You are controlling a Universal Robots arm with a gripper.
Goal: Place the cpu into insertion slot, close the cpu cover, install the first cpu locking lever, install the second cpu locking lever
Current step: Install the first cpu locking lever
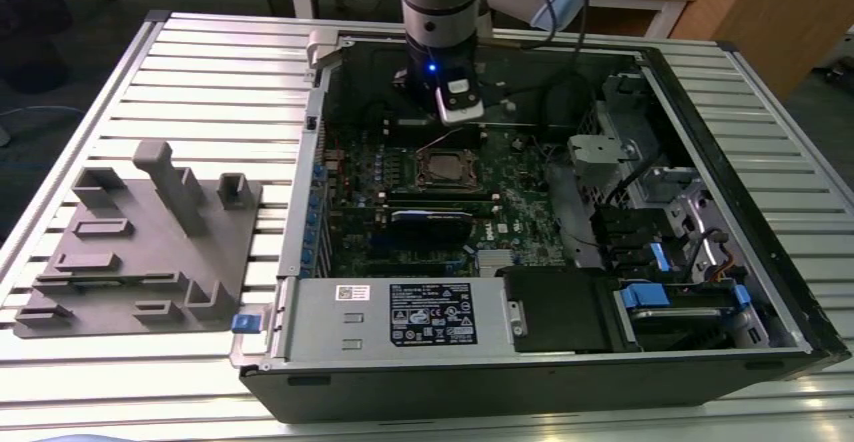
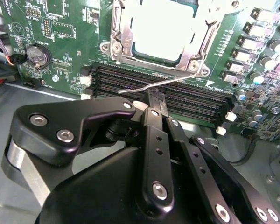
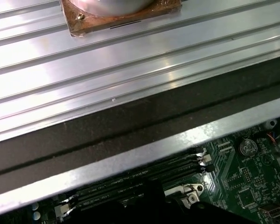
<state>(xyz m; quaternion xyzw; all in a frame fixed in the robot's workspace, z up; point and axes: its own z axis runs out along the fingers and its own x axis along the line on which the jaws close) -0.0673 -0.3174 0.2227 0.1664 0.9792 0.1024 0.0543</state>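
Second wrist view shows the gripper [image 2: 156, 99] shut on nothing by the locking lever [image 2: 177, 80], just beside the seated cpu [image 2: 163, 28].

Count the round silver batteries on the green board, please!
1. The coin battery sits on the green board, near the board's edge. Hidden parts of the board might hold more.

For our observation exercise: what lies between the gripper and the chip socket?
In the second wrist view: a thin metal lever by the gripper, then rows of black memory slots before the socket.
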